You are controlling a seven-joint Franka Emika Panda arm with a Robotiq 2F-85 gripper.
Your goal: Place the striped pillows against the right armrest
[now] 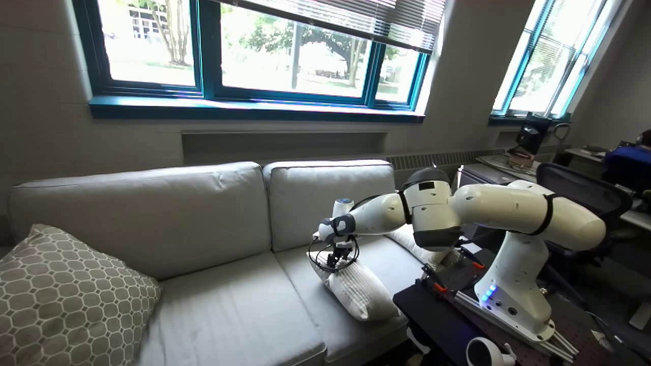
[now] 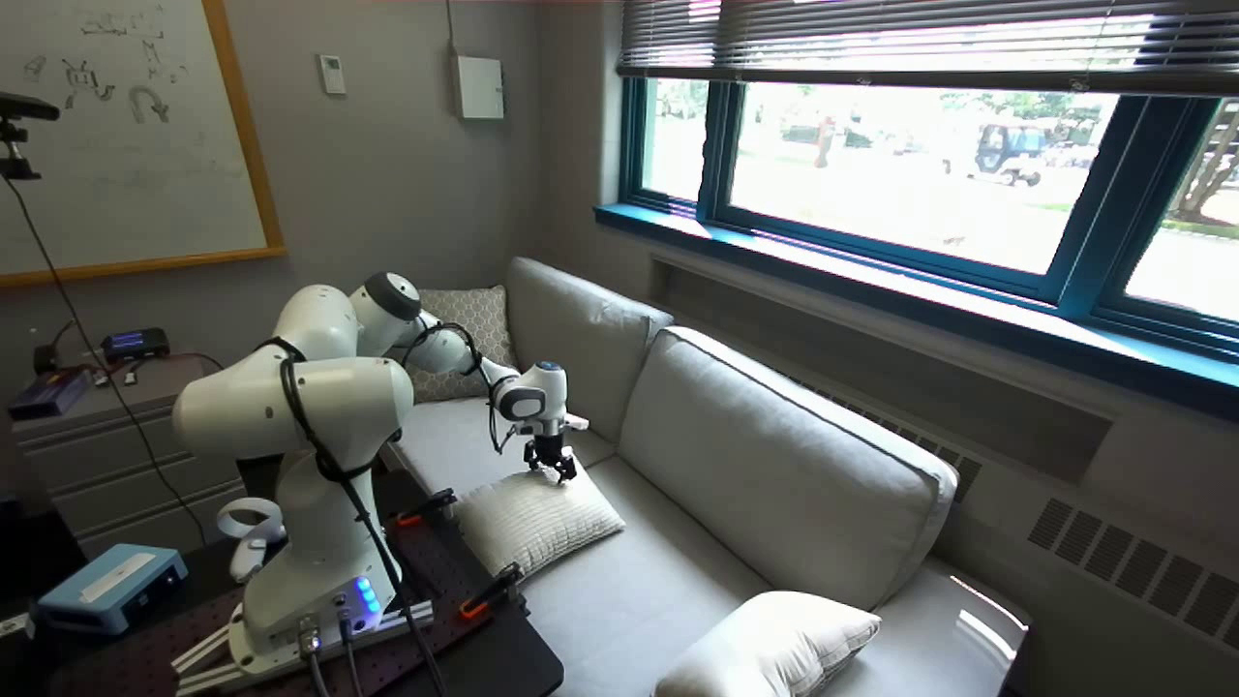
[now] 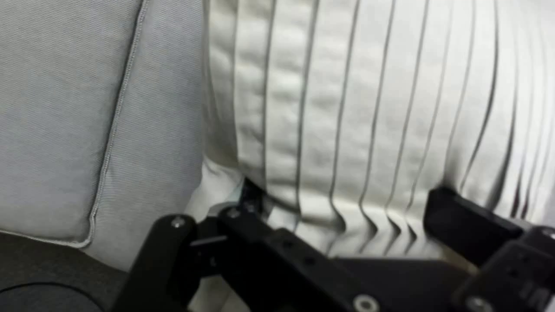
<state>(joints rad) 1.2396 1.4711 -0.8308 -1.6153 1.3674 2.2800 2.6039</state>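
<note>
Black, hard-edged jaws loomed nearest in the wrist view, spread wide at one end of a plump, square, cream-white pillow with pleated stripes. One finger seemed to press into the cloth at right, its partner was tucked by the corner at left, and no firm pinch showed. In both exterior views that pillow lay on the pale grey fabric seat cushion, with the jaws at its far end. A second soft, cream-white pillow rested farther right, apparently against the low, pale grey padded armrest, so probably only the first remained to be placed.

Doing this grasp well likely meant gathering filling as well as cover before closing, since a thin fold of pleats could slip. A modest lift, then a steady carry right, seemed wise, keeping the soft body clear of the flat black worktop and its orange-tipped black clamps. Gentle lowering beside its mate seemed least likely to topple that one.

In an exterior view the white, brown-framed board bore marker sketches but no readable words; the white label on the pale blue box was too small, and pale lettering on the jaws was too blurred
</note>
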